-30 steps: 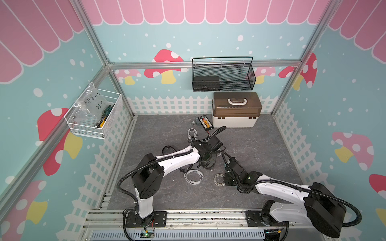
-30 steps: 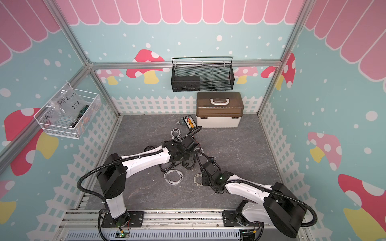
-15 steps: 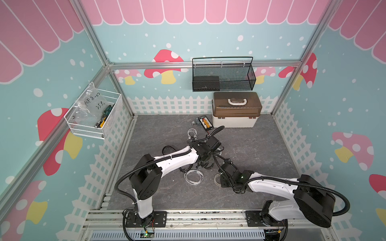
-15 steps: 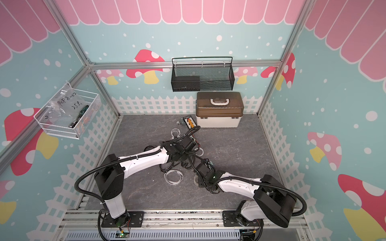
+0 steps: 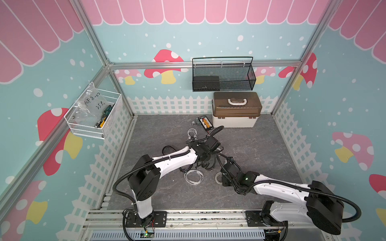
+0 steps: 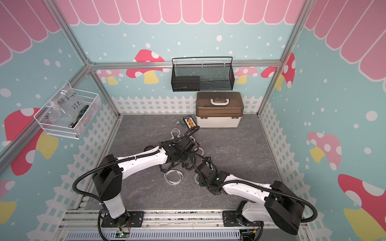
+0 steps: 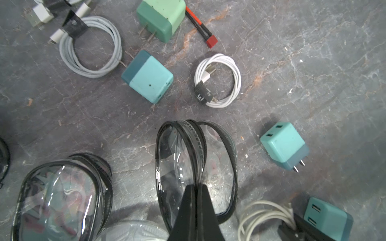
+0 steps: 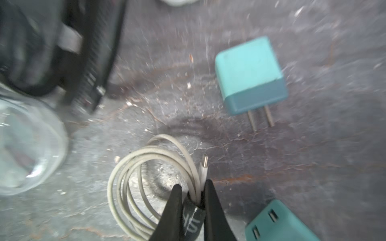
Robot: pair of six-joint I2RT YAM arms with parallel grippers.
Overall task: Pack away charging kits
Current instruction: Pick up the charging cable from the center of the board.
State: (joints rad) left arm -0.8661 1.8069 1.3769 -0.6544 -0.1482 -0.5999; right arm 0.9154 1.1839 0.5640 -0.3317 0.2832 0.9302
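left gripper (image 7: 196, 186) clamps pouch (image 7: 181, 158); right gripper (image 8: 193, 187) closing on cable (image 8: 191, 171)

Stereo pair high, looking down; wrist cameras close, downward.

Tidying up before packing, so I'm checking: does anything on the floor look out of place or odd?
A red-and-black wire with a red plug lies beside the green adapter; it matches neither the teal adapters nor the white cable coils. Nothing looks spilled or broken.
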